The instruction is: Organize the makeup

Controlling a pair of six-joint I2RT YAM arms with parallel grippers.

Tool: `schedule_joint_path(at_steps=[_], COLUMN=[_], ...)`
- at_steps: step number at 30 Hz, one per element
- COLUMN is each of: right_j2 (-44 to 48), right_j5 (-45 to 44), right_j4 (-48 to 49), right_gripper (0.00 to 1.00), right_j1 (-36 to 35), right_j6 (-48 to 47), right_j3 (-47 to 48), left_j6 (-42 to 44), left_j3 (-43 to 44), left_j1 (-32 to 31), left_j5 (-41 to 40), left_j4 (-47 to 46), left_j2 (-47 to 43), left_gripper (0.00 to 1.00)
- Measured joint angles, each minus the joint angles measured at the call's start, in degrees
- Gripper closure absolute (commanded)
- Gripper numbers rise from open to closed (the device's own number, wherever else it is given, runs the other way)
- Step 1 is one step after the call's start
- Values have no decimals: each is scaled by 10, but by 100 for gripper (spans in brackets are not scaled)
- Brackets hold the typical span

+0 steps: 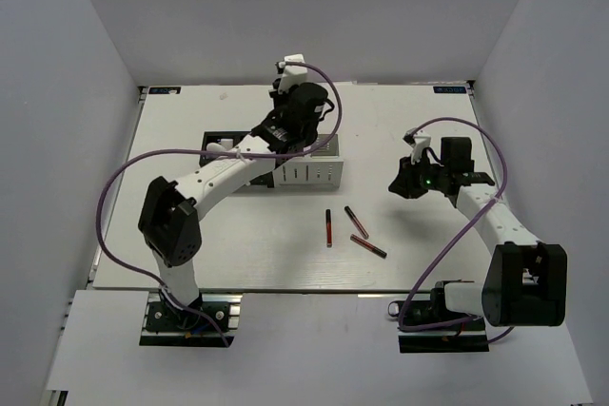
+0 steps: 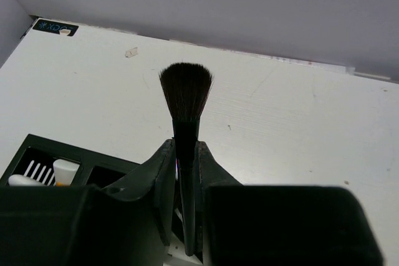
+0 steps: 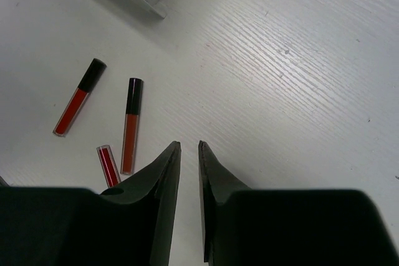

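Bright, even overhead light, soft faint shadows on the white table (image 1: 266, 244), wrist-view foregrounds dark and slightly blurred.

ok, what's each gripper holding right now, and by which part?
Left gripper holds the brush by its handle, just below the bristles. Right gripper holds nothing, jaws slightly apart.

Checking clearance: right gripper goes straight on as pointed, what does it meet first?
Probably bare table; the right gripper aims past the red lip glosses, which lie off to one side. Depth unclear.
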State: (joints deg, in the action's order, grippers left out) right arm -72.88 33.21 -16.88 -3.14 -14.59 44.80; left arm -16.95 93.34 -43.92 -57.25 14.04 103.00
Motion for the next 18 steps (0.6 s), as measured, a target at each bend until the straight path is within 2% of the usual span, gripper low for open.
schedule_joint_path(at_steps=[5, 9, 10, 13, 14, 18], right_j2=[0, -1, -3, -7, -7, -11], right_j5=[-3, -5, -5, -5, -5, -3], right_j4=[-3, -7, -8, -10, -11, -13], right_gripper=[76, 76, 75, 73, 72, 71], right_j1=[0, 0, 0, 0, 0, 0], right_j6=[-1, -2, -2, -3, -3, -7], right_j3=[6, 10, 11, 13, 13, 17], left_j6=[19, 19, 17, 7, 3, -17], left_j3=[-12, -26, -30, -48, -52, -65], left_j1=[7, 10, 10, 10, 10, 11], left_j5=[0, 1, 2, 5, 7, 12], left_j4=[-41, -66, -71, -76, -76, -75], left_j2=[35, 49, 50, 50, 50, 50], left_gripper=[98, 89, 81, 67, 58, 44])
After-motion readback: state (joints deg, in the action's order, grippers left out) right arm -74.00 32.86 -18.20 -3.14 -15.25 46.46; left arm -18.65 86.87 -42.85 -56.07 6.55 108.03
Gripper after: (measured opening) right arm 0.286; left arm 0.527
